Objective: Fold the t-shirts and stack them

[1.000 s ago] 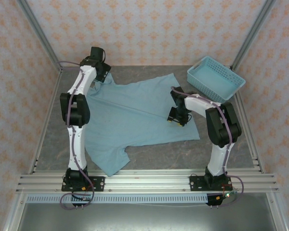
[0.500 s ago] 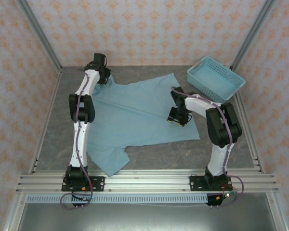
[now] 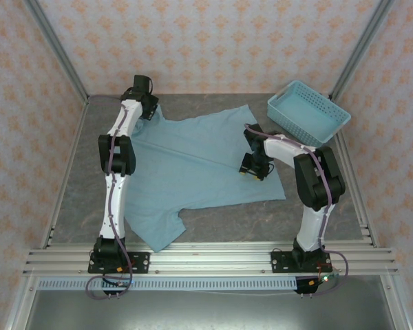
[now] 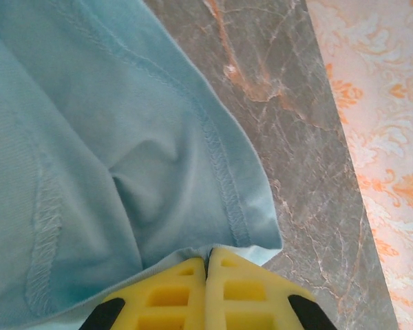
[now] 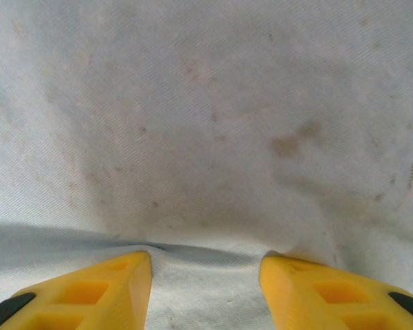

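Light blue perforated basket (image 3: 292, 125) at the far right corner — grey marbled table (image 3: 76, 192).

Left arm has rolled and straightened, elbow swinging in over the shirt's (image 3: 193, 155) edge. And the left gripper (image 4: 207, 260) snaps closed: jaws that stood apart a second ago are now pressed flush, with the sleeve hem bunched and pinched right between their tips.

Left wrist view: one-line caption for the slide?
Left gripper shut on the hemmed edge of the light blue t-shirt, lying on the grey marbled table.
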Available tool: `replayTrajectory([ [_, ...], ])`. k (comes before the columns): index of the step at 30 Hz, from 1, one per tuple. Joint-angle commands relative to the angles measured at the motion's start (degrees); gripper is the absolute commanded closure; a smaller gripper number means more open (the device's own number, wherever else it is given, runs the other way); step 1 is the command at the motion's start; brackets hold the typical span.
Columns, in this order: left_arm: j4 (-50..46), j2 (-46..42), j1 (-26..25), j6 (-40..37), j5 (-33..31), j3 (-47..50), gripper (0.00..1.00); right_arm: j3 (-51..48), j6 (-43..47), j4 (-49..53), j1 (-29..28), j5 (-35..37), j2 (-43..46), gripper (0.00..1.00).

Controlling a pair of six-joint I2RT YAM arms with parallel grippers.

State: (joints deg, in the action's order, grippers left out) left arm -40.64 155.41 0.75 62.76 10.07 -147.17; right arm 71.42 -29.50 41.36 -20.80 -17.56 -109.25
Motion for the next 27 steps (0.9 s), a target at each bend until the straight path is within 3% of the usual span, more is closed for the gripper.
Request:
replayTrajectory([
  [1, 2.9, -3.5, -0.9, -3.6, 0.4, -1.8, 1.00, -3.0, -0.1, 1.8, 0.4, 1.8, -5.8, 0.52],
  [23, 13.4, 4.2, -5.5, -21.0, 5.0, -7.7, 1.00, -3.0, -0.4, 1.7, 0.3, -0.3, -5.7, 0.52],
  [24, 13.3, 4.2, -5.6, -21.7, 4.8, -7.9, 0.90, -3.0, -0.4, 1.7, 0.3, -0.4, -5.6, 0.51],
  [27, 9.7, 3.4, -5.8, -23.7, 3.3, -10.1, 0.46, -2.9, -0.4, 1.9, 0.4, 0.2, -5.0, 0.52],
])
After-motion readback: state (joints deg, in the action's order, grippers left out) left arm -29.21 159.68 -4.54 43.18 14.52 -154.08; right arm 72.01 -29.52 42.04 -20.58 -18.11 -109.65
